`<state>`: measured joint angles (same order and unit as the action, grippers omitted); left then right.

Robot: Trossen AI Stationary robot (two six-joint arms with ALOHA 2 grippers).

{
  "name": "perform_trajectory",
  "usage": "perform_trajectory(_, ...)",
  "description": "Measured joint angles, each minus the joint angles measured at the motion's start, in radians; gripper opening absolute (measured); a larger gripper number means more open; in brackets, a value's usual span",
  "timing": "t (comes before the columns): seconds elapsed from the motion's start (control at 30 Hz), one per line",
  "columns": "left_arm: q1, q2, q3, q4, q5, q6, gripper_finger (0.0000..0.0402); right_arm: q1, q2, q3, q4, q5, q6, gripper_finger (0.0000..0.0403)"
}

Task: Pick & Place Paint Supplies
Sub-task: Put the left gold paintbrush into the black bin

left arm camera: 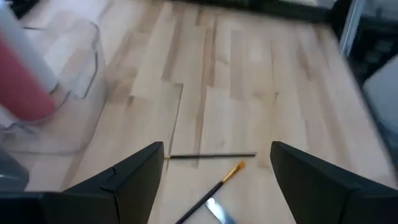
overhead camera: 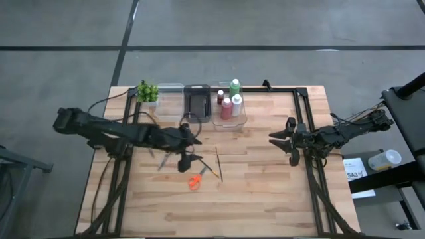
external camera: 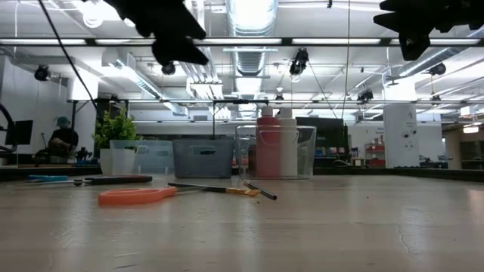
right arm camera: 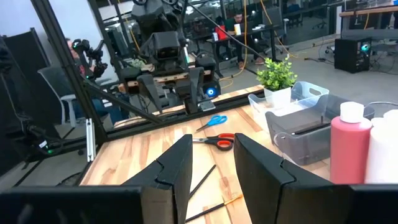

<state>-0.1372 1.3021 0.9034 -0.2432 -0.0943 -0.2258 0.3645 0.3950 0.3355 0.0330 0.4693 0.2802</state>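
My left pincer [overhead camera: 188, 150] hangs above the middle of the wooden surface [overhead camera: 265, 192], fingers spread wide with nothing between them. Through its wrist camera I see two thin dark-handled brushes [left arm camera: 211, 156] lying on the boards just past the fingertips, one straight across and the other angled with a yellowish tip. From overhead, the orange-red-handled scissors [overhead camera: 194, 181] lie just in front of that pincer, and another brush [overhead camera: 219, 164] lies to their right.

At the back edge stands a row: the small potted plant [overhead camera: 147, 91], a clear bin [overhead camera: 170, 99], a dark bin [overhead camera: 197, 100], then a second clear bin [overhead camera: 243, 118] holding the paint bottles (dark red [overhead camera: 226, 108], white [overhead camera: 236, 105], green [overhead camera: 234, 86] and a tiny brown one [overhead camera: 220, 97]).

My right pincer [overhead camera: 281, 138] waits above the right side of the surface, fingers partly spread and empty. Its camera also picks up blue-handled scissors [right arm camera: 212, 121] lying near the far arm.
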Motion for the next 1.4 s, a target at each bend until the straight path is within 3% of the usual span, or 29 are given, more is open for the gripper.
perform_trajectory(0.17,-0.001,0.117,0.054,-0.004,0.083,0.141,0.0303,0.000,0.001,0.000,0.000,0.000,0.000,0.0116)
perform_trajectory(0.4,-0.016,0.301,0.073,0.088,0.217,0.178,0.0303,0.000,0.000,0.000,0.000,0.000,0.000,0.0116)
perform_trajectory(0.7,-0.038,0.474,0.074,0.121,0.223,0.261,0.0303,0.000,0.002,0.000,0.000,0.000,0.000,0.0116)
perform_trajectory(1.07,-0.039,0.502,0.057,0.225,0.134,0.328,0.0303,0.000,0.002,0.000,0.000,0.001,0.000,0.0116)
perform_trajectory(1.4,-0.039,0.502,-0.004,0.354,0.128,0.285,0.0303,0.000,0.002,0.000,0.000,0.001,0.000,0.0116)
